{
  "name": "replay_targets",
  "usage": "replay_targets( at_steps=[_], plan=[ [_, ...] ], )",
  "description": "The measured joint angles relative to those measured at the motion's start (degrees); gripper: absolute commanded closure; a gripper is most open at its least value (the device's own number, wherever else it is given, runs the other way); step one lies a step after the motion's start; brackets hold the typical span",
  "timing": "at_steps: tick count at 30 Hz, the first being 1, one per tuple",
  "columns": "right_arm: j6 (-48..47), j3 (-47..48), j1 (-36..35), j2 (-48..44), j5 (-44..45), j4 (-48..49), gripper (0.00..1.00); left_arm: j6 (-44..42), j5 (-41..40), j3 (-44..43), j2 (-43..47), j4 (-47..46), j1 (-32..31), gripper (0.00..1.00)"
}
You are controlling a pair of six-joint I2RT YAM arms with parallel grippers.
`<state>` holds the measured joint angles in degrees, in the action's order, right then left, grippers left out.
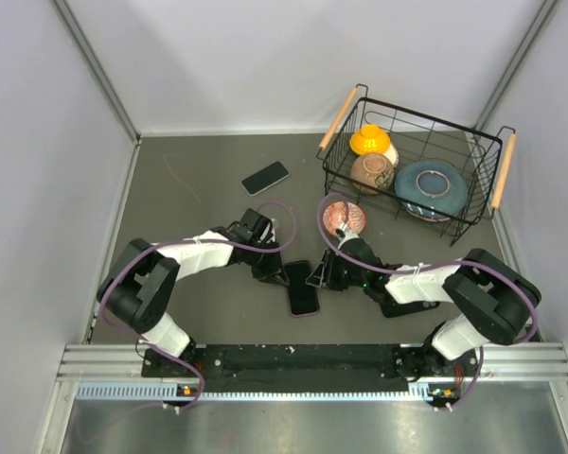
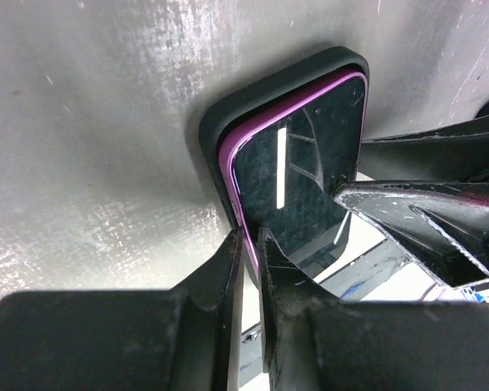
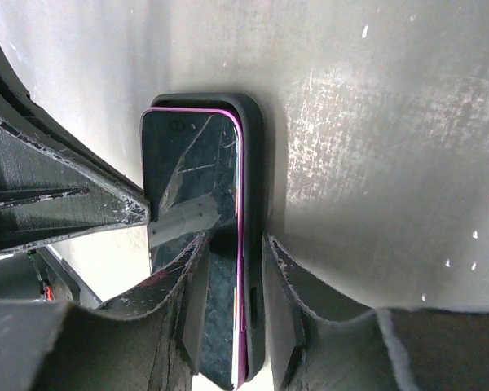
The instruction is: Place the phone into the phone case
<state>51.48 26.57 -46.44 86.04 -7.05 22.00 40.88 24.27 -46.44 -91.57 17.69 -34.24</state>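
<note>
The phone (image 2: 310,155), dark glass with a purple rim, lies face up inside the black phone case (image 2: 220,122). At the end that shows, the case's wall wraps around the phone's corners; the other end is hidden behind fingers in both wrist views. The pair rests flat on the grey counter (image 1: 199,199), near the middle and close to the arm bases.

The left jaws are clenched to a thin slit on the phone's purple long edge, right beside the case wall. The right jaws are closing on the opposite long side, one finger (image 3: 197,277) over the glass and the other outside the case wall, not yet pinching the two together.

Just beyond the right arm (image 1: 417,282) sits a small pink bowl (image 1: 344,218). A second dark phone (image 1: 265,177) lies farther off to the left. At the far right, a black wire basket (image 1: 483,180) holds crockery.
</note>
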Motion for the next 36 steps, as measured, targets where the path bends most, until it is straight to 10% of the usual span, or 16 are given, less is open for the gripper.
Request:
replay_targets(
  at_steps=[10,18,36],
  plan=[
    [0.33,-0.7,0.22,0.17,0.07,0.87,0.74,1.18,-0.37,-0.61,-1.16,0.42,-0.37,0.8],
    [0.09,-0.7,0.02,-0.83,-1.07,0.2,0.54,0.85,-5.03,-0.61,2.89,3.28,-2.6,0.67],
    [0.5,-2.69,-0.02,-3.63,-3.82,0.15,0.41,0.98,-4.87,0.2,0.92,1.77,-2.54,0.84]
  ],
)
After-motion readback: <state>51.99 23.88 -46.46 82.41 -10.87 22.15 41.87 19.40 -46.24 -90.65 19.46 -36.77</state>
